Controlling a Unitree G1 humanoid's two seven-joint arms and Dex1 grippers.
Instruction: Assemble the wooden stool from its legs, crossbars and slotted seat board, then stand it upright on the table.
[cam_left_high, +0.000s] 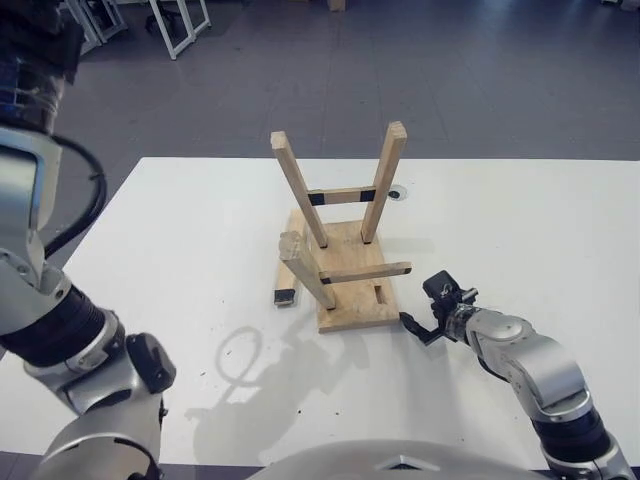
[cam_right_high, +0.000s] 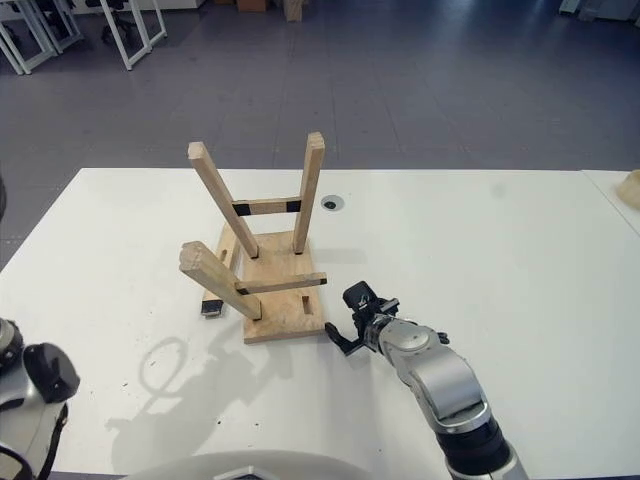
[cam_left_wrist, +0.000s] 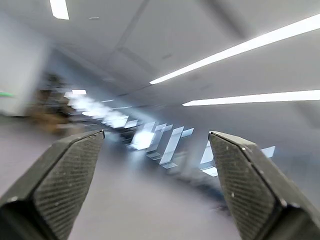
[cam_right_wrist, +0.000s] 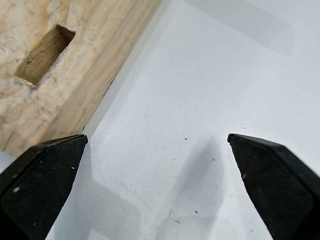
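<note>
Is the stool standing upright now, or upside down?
Upside down: the seat board lies flat on the table, legs pointing up.

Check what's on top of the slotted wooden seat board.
Three wooden legs and two crossbars stand on the seat board; one slot is empty. Its underside is hidden.

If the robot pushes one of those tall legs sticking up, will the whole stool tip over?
Probably not easily: the seat board lies flat and wide on the table. The legs look like stiff wood, so they likely won't bend. But they lean, so a pushed leg might wobble or pop out.
</note>
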